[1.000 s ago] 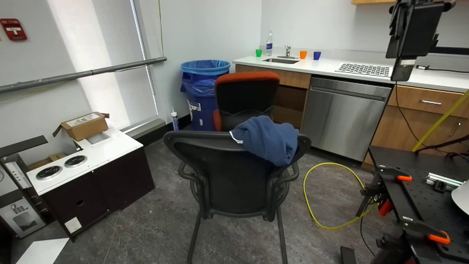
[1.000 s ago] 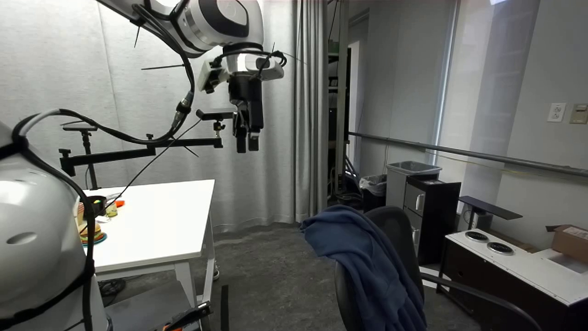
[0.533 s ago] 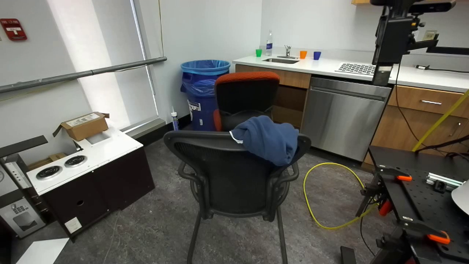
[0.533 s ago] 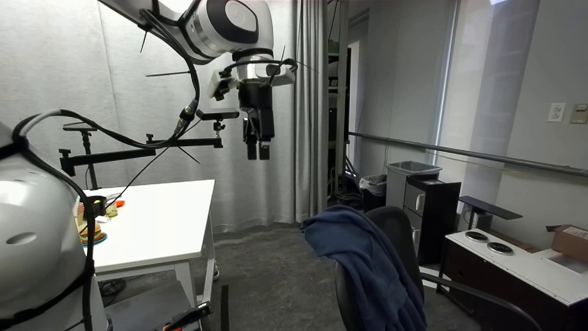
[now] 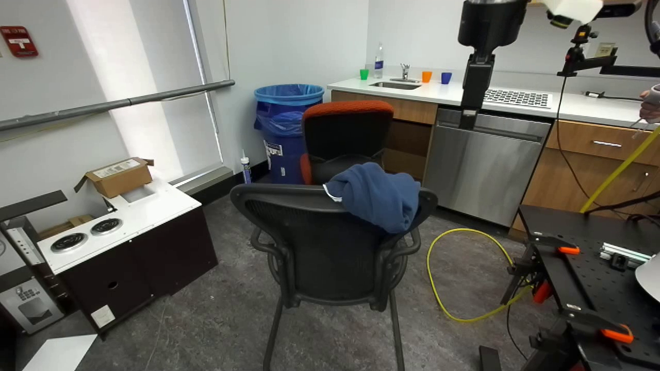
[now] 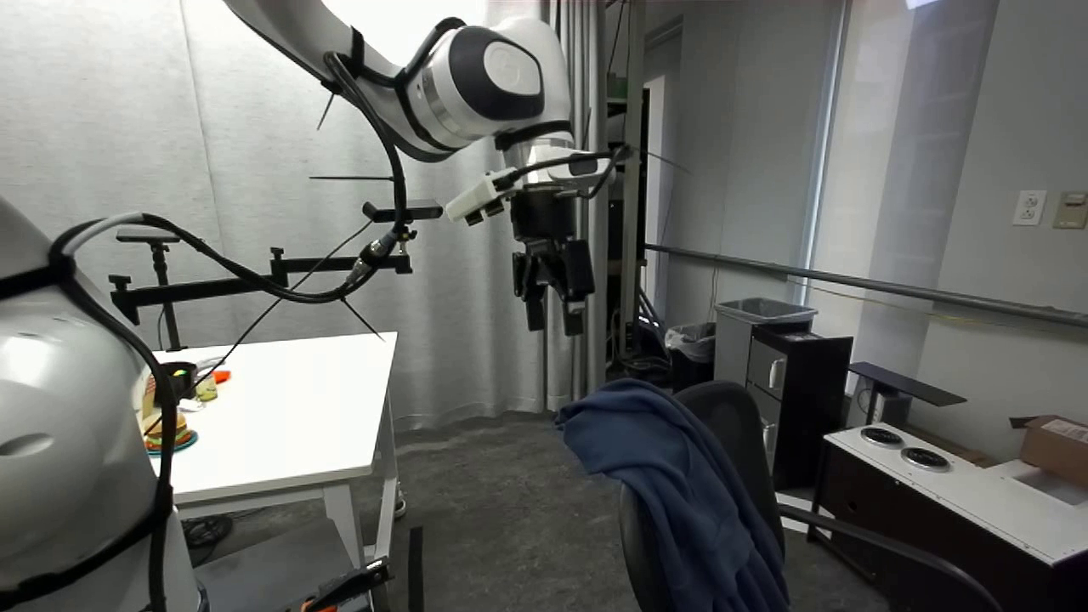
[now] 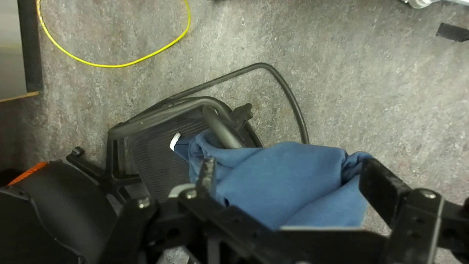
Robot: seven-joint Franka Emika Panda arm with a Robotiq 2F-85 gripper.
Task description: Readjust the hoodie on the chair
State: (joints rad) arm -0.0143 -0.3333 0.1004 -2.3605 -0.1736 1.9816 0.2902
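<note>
The blue hoodie is draped in a bunch over one end of the top of the black mesh chair's backrest. In an exterior view the hoodie hangs down long over the chair. My gripper is above the hoodie and apart from it, pointing down; it also shows in an exterior view. In the wrist view the gripper's fingers are wide apart with nothing held, and the hoodie lies below between them. A white edge of the hoodie shows over the chair's mesh.
An orange-red-backed chair stands just beyond the black chair. A black bench is at the right and a yellow cable on the floor. A white table stands near the arm. A hand shows at the right edge.
The arm has swung toward the chair and lowered: leftward in an exterior view, rightward and down in an exterior view. The gripper has turned slightly. The hoodie and chair have not moved.
</note>
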